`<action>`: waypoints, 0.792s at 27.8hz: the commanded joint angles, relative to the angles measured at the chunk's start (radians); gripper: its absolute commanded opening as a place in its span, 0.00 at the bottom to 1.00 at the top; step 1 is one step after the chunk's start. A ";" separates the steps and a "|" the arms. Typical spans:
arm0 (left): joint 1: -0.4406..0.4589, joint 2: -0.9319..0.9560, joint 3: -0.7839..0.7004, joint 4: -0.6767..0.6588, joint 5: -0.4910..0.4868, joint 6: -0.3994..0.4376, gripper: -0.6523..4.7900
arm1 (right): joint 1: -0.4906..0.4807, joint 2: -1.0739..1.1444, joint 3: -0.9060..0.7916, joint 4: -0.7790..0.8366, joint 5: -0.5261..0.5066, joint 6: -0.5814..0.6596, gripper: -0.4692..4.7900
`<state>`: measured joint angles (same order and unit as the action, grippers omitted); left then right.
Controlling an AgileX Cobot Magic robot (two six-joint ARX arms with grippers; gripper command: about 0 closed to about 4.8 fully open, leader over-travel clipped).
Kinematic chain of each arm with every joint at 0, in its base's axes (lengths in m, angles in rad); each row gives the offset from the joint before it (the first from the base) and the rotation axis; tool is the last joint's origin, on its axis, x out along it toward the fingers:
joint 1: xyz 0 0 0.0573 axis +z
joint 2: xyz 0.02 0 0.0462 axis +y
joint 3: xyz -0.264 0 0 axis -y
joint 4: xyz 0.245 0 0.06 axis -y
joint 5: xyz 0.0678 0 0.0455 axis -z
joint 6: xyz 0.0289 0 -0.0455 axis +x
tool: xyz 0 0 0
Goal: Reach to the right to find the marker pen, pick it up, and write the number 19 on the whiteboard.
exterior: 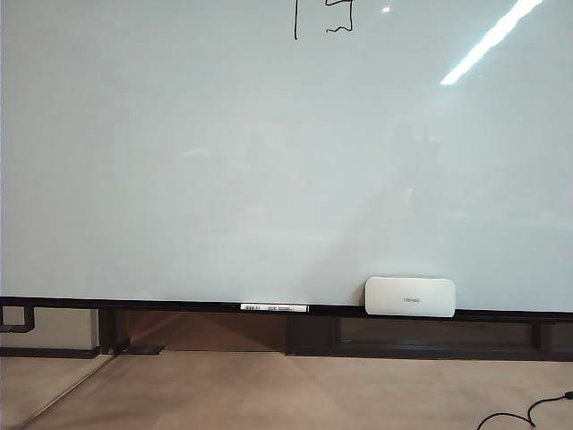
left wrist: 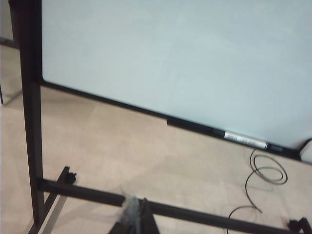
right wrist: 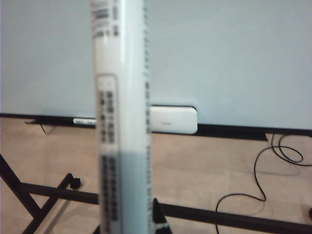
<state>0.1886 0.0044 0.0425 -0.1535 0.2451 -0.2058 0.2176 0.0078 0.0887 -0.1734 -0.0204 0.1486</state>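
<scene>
The whiteboard (exterior: pixel 269 170) filled nearly the whole room view, a glossy pale sheet on a dark frame, upright so its face met the arms. At its upper edge sat the number 19 (exterior: pixel 322 18), thin black strokes, a straight line and a boxy nine, partly cut off by the view's top. I judged the writing done.

On the lower ledge rested a white eraser (exterior: pixel 410 296), parked where a hand would find it, and just beside it along the ledge lay a labelled white pen (exterior: pixel 274 307). Black cable (left wrist: pixel 265 173) looped on the floor (exterior: pixel 286 394) beneath.

Neither arm showed in the room view. The right tool's camera looked along a white marker pen (right wrist: pixel 122 117) standing upright, close and blurred, with the board well behind it. The right tool (right wrist: pixel 127 231) seemed pinched on the marker's base, though the fingers themselves were barely visible at the view's foot. The marker was apart from the board, well below the written number.

The left tool (left wrist: pixel 136 219) was a dark blur at its camera's edge, carrying nothing visible; its fingers were pressed together.
</scene>
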 commanded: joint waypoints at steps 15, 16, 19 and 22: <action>-0.001 0.001 -0.033 -0.002 0.024 0.127 0.11 | 0.000 0.000 -0.071 0.001 0.180 -0.094 0.09; -0.001 0.001 -0.033 -0.005 0.025 0.127 0.11 | 0.000 0.000 -0.075 -0.010 0.179 -0.098 0.09; -0.001 0.001 -0.033 -0.007 0.024 0.127 0.11 | 0.001 0.005 -0.076 -0.012 0.179 -0.106 0.09; -0.001 0.002 -0.033 -0.008 0.021 0.127 0.11 | -0.003 0.008 -0.076 -0.013 0.180 -0.108 0.09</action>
<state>0.1883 0.0048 0.0090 -0.1501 0.2680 -0.0822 0.2165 0.0139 0.0113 -0.1902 0.1551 0.0456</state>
